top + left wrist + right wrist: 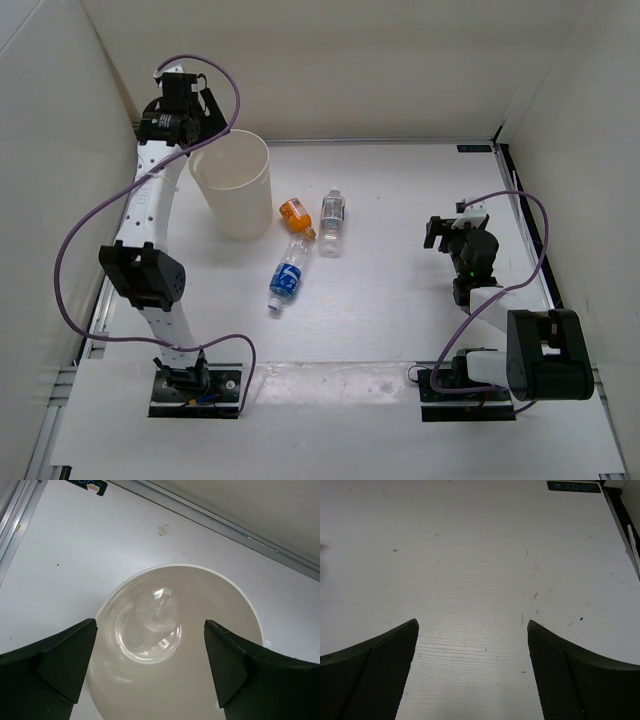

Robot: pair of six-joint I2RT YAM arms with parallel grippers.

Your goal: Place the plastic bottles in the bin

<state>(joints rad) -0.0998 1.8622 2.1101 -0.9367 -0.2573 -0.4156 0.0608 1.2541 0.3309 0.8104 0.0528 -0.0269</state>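
Top external view: the bin (241,214) stands upright on the table (400,300) toward 10 o'clock from its centre, with its mouth open upward. The left gripper (190,125) hangs at the bin's 10 o'clock, above the far-left rim; this view does not settle the finger spacing. Three plastic bottles lie on their sides on the table, outside the bin. The orange bottle (295,213) is just beside the bin's base at its 4 o'clock. The pale-label bottle (332,222) lies at 3 o'clock of the orange one, close to it, with its cap toward 12 o'clock. The blue-label bottle (287,278) lies at 6 o'clock of the orange one, with its cap toward 7 o'clock. The right gripper (455,228) sits well apart at 3 o'clock of the bottles, over bare table. Left wrist view: the left gripper (150,665) is spread wide and holds nothing, its dark fingers (50,672) framing the bin (252,612) directly below. On the glossy floor of the bin lies a clear plastic bottle. A small scrap of tape (163,529) lies on the table at the bin's 12 o'clock. Right wrist view: the right gripper (472,672) is likewise spread wide and holds nothing, with scuffed table beneath it. A dark sticker (572,486) marked XDOF sits at 1 o'clock, near the far edge.
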